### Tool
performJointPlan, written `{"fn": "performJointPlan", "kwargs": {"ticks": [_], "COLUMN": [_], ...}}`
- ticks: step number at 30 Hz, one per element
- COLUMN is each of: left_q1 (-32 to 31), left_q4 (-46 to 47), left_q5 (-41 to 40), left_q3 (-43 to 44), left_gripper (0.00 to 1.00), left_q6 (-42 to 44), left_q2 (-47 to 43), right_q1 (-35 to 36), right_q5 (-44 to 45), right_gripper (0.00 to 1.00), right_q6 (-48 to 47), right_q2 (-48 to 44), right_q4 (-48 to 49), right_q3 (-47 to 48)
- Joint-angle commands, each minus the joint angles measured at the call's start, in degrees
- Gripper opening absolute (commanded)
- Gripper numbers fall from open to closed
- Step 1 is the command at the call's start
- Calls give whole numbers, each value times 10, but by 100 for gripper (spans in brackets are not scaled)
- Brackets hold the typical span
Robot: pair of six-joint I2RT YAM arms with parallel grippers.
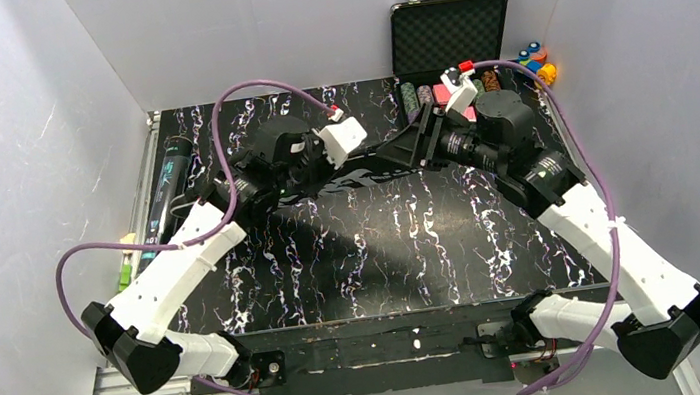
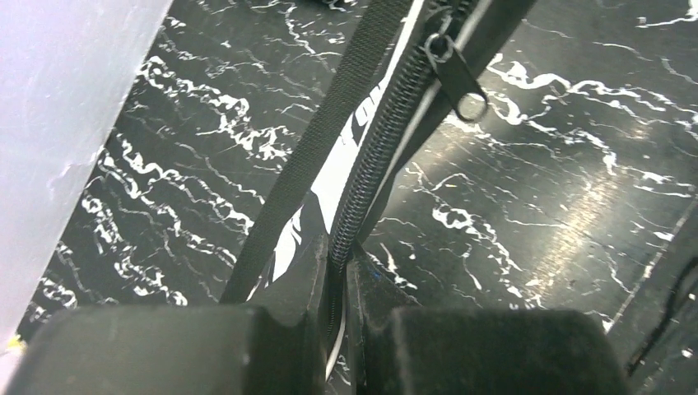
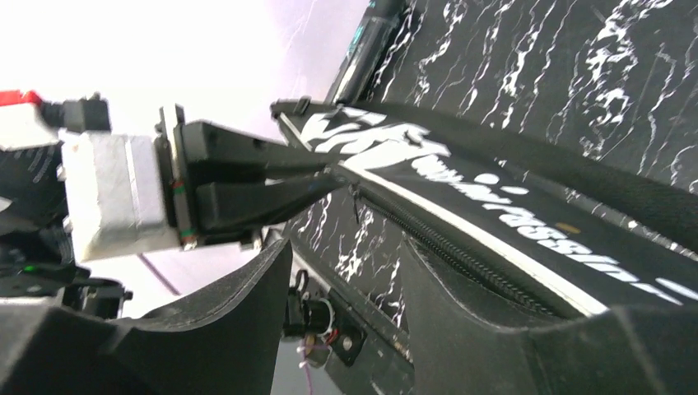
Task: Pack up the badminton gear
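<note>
Gripping the bag [image 2: 344, 156] by its zipper [image 2: 379, 156] at upper centre, the left tool [image 2: 339, 251] is clenched; the right tool [image 3: 346, 276] seems released.

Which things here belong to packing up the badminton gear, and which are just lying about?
Part of the job:
- racket bag, pinched at its zip edge by the left gripper
- black tube, lying off to the left

Just lying about:
- poker chip case, lid open
- coloured blocks beside the case
</note>
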Motion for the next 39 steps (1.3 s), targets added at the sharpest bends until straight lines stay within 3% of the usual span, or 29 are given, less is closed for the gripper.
{"fn": "performJointPlan", "kwargs": {"ticks": [1,11,21,26,34,39], "left_q1": [-7,-8,-8,-8,-8,-8], "left_q4": [-1,-6,-21,-13,-12,-12], "left_q5": [116,128,61,64,61,69], "left_q3": [53,85,98,105,123,128], "left_gripper": [0,0,0,0,0,0], "left_q6": [-23,-28,-29,-43,-51,-58], "left_q2": [-29,-8,25,31,35,37], "right_q1": [-19,-23,-23,-23,-24,-23], "right_q5": [65,23,3,-30,-38,-28], "right_gripper": [59,55,56,52,48,52], "right_q6": [-22,10,18,27,82,94], "right_q2": [6,-18,-82,-84,-77,-57], "right_q4": [91,226,235,209,266,311], "right_q3": [-26,-115,-133,-125,-192,-191]}}
